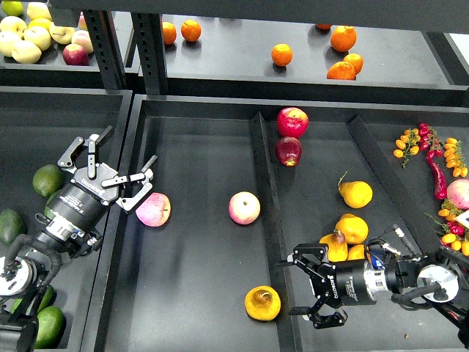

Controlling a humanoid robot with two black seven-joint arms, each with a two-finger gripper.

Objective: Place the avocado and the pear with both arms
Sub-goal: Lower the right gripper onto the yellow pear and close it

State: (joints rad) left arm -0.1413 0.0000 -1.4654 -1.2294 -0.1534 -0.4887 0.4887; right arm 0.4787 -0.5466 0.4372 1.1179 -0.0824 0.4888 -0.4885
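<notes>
The pear (262, 303), squat and yellow-orange with a dark brown blotch, lies at the front of the middle bin. My right gripper (300, 287) is open just to its right, across the bin divider (272, 220), with its fingers pointing left toward the pear but not touching it. Several green avocados lie in the left bin; the nearest avocado (45, 180) is right of my left arm. My left gripper (110, 172) is open and empty above the wall between the left and middle bins, next to a pink apple (153, 210).
A second pink apple (244, 207) lies mid-bin. Two red apples (292, 123) sit at the back of the right bin, and cleaner yellow pears (355, 193) lie by my right arm. Oranges (282, 54) are on the back shelf. Chillies and small tomatoes (432, 150) lie far right.
</notes>
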